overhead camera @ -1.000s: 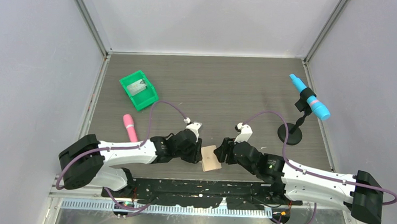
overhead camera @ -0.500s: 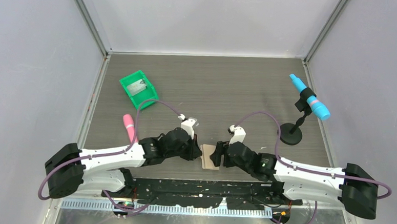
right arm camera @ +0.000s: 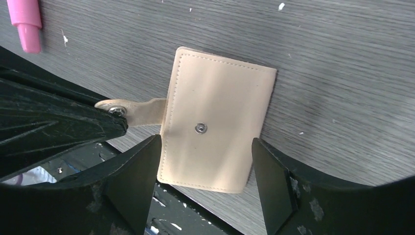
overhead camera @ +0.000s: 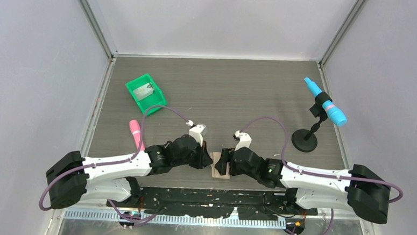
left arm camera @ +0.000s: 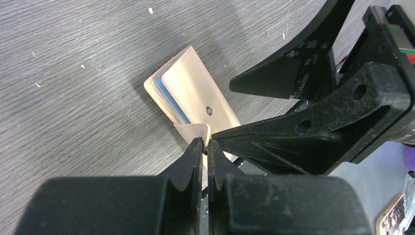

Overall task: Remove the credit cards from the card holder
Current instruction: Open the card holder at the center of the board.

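Where the card holder (right arm camera: pixel 222 98) lies folded at the tabletop's (overhead camera: pixel 240 92) near edge, its strap tab (right arm camera: pixel 147 111) is pinched by the closed left hand (left arm camera: pixel 205 147); a blue edge of the credit cards (left arm camera: pixel 170 99) is seen inside; the holder is straddled by the wide-spread right hand (right arm camera: pixel 205 166), nothing being held.

1. No word, brand, number or sign is legible in any view.
2. The card holder (right arm camera: pixel 225 98) has a plain tan face with a bare metal snap (right arm camera: pixel 199 128).
3. The credit cards (left arm camera: pixel 172 101) show only a blue edge; any print is unreadable.
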